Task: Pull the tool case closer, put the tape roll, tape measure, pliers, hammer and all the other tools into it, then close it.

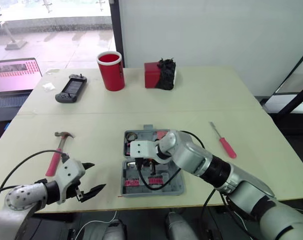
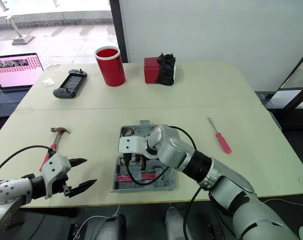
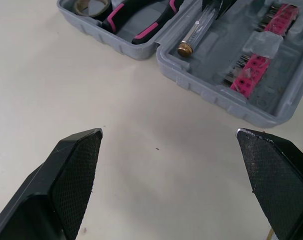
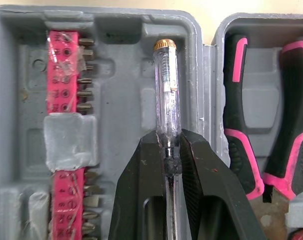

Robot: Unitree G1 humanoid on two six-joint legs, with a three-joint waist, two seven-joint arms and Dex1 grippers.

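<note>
The grey tool case [image 1: 178,189] lies open near the table's front edge. My right gripper [image 4: 170,137] hangs over it, shut on a clear-handled tester screwdriver [image 4: 165,85] with a brass cap, held above the half with the pink bit strips [image 4: 66,80]. Pink-and-black pliers [image 4: 241,150] and a tape roll [image 3: 91,6] lie in the other half. My left gripper [image 1: 94,176] is open over bare table, front left of the case. A pink-handled hammer [image 1: 55,156] lies just behind it. A red screwdriver [image 1: 226,146] lies to the right of the case.
At the back of the table stand a red cup [image 1: 111,71] and a red box with a black bundle [image 1: 159,74]. A game controller [image 1: 71,89] lies back left, and a laptop [image 1: 14,75] sits past the left edge.
</note>
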